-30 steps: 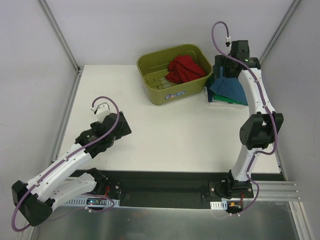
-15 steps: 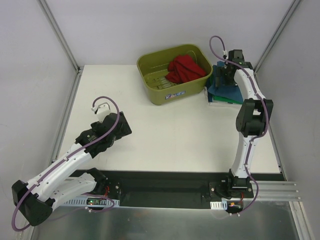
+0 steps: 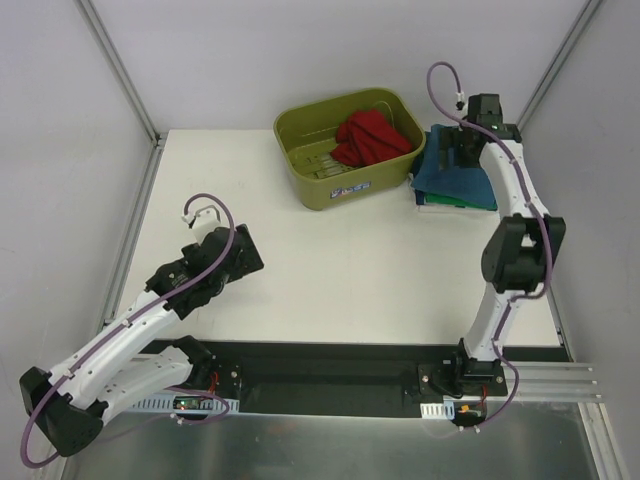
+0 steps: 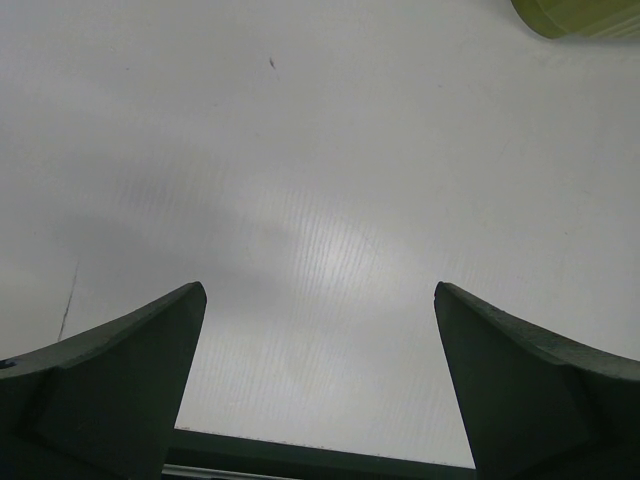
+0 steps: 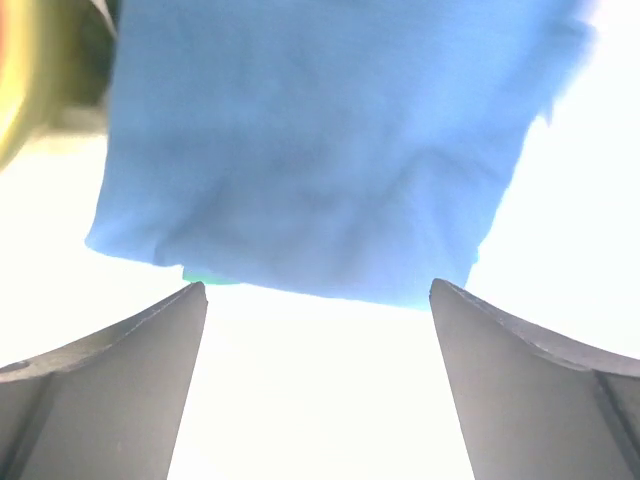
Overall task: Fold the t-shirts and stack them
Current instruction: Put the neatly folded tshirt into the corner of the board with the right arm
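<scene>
A folded teal-blue t-shirt [image 3: 455,180] lies at the back right of the table on top of a bright green t-shirt [image 3: 435,201], of which only an edge shows. In the right wrist view the blue shirt [image 5: 320,150] fills the top, with a sliver of green [image 5: 200,273] under it. A red t-shirt [image 3: 372,136] lies crumpled in the olive-green tub [image 3: 345,185]. My right gripper [image 3: 452,152] hovers over the blue shirt's near edge, open and empty [image 5: 318,300]. My left gripper [image 3: 238,250] is open and empty [image 4: 320,300] over bare table at the left.
The tub's corner [image 4: 580,15] shows at the top right of the left wrist view. Metal frame posts stand at the table's back corners [image 3: 150,125]. A black rail [image 3: 330,365] runs along the near edge.
My right arm has come down and swung back a little over the blue shirt, which now lies flatter. My left arm has barely shifted.
</scene>
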Robot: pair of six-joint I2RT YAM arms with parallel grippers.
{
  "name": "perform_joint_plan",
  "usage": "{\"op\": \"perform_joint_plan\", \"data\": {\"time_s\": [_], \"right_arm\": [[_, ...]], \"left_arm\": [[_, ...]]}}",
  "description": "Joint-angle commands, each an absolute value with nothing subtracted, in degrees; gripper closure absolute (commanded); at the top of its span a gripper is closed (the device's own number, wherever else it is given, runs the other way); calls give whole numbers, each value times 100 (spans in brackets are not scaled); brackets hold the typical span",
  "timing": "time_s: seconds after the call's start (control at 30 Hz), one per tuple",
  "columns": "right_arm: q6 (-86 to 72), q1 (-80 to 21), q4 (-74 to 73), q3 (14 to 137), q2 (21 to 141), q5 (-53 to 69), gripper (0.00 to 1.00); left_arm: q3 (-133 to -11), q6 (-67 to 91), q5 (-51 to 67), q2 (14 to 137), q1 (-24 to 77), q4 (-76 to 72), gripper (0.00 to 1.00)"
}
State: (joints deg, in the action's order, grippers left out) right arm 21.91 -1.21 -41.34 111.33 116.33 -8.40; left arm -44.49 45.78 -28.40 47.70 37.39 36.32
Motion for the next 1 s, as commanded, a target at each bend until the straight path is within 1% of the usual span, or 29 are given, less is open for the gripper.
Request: {"op": "perform_joint_plan", "data": {"time_s": [0.0, 0.07, 0.1, 0.17, 0.2, 0.27, 0.3, 0.33, 0.5, 0.53, 0.63, 0.7, 0.8, 0.97], "right_arm": [[1531, -132, -3773, 10085, 9393, -1169, 3], [995, -132, -3360, 9303, 8731, -749, 3], [802, -123, -2922, 8394, 8075, -590, 3], [143, -141, -2437, 7467, 7430, -54, 3], [1, -167, -1921, 6627, 6835, 400, 3], [-499, -263, -1426, 5796, 6313, 676, 3], [-544, -481, -1224, 5531, 5910, 685, 3], [-580, -596, -1265, 5111, 5767, 590, 3], [-948, -1185, -1634, 4071, 5090, 54, 3], [-1019, -1230, -1635, 3669, 4993, 35, 3], [-1169, -1353, -1591, 3148, 4563, -236, 3], [-1003, -1371, -1373, 2682, 4281, -351, 3], [-958, -1371, -1257, 2356, 4035, -343, 3], [-923, -1380, -968, 2180, 3561, -316, 3]], "left_arm": [[-4386, 4509, -2681, 4623, 3674, 3647, 1], [-4342, 4518, -2628, 4606, 3683, 3647, 1], [-4333, 4518, -2584, 4614, 3683, 3647, 1], [-4298, 4518, -2558, 4649, 3674, 3647, 1], [-4263, 4518, -2523, 4658, 3674, 3647, 1], [-4210, 4561, -2461, 4676, 3674, 3639, 1], [-4140, 4579, -2435, 4676, 3665, 3604, 1], [-4105, 4597, -2400, 4667, 3665, 3577, 1], [-3605, 4544, -2207, 4623, 3577, 3077, 1], [-3525, 4527, -2163, 4623, 3490, 2867, 1], [-3288, 4474, -1759, 4623, 3226, 2681, 1], [-3086, 4351, -1495, 4597, 2980, 2400, 1], [-2945, 4342, -1284, 4509, 2734, 2250, 1], [-2883, 4219, -1318, 4044, 2689, 2188, 1]]}}
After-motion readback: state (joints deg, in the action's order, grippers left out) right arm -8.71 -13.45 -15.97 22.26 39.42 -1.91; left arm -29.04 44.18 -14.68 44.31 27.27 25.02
